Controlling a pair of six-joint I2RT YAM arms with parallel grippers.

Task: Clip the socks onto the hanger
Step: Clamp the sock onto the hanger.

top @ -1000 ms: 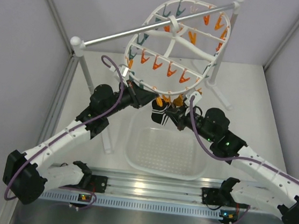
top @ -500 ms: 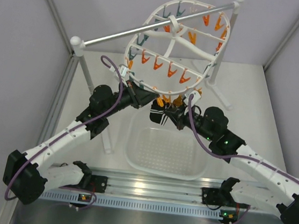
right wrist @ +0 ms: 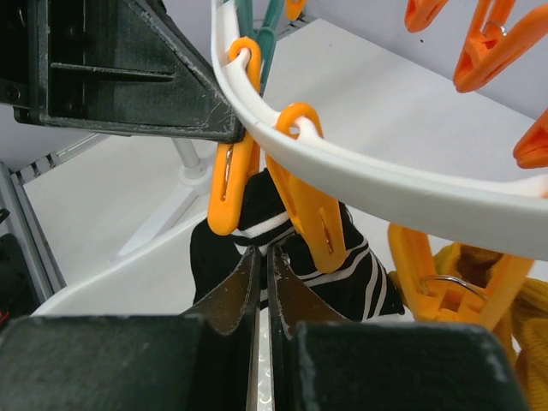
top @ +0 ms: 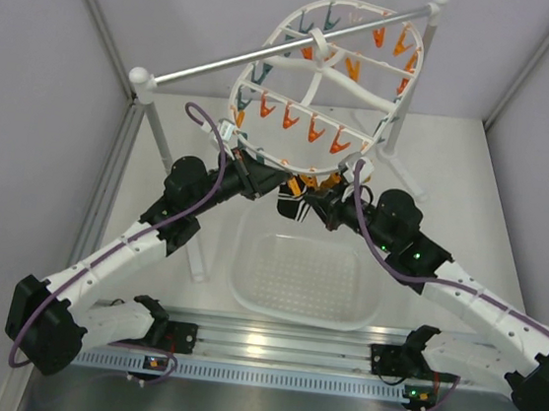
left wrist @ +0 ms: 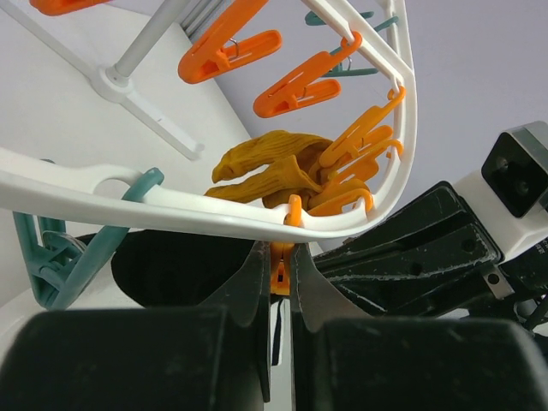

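Note:
The white oval hanger hangs from the rod, with orange and teal clothespins along its bars. My left gripper is shut on the top of an orange clothespin just under the hanger's near rim. My right gripper is shut on a black sock with white stripes, raised between that clothespin's two spread orange arms. Mustard socks hang clipped on the rim just beyond. In the top view both grippers meet under the rim, left and right.
A white perforated basket sits on the table below the grippers. The silver rod rests on white posts whose feet spread over the table. A teal clothespin hangs left of my left gripper.
My right gripper has lifted the striped sock slightly up, closer to the hanger rim and the held clothespin. The left arm has stayed put.

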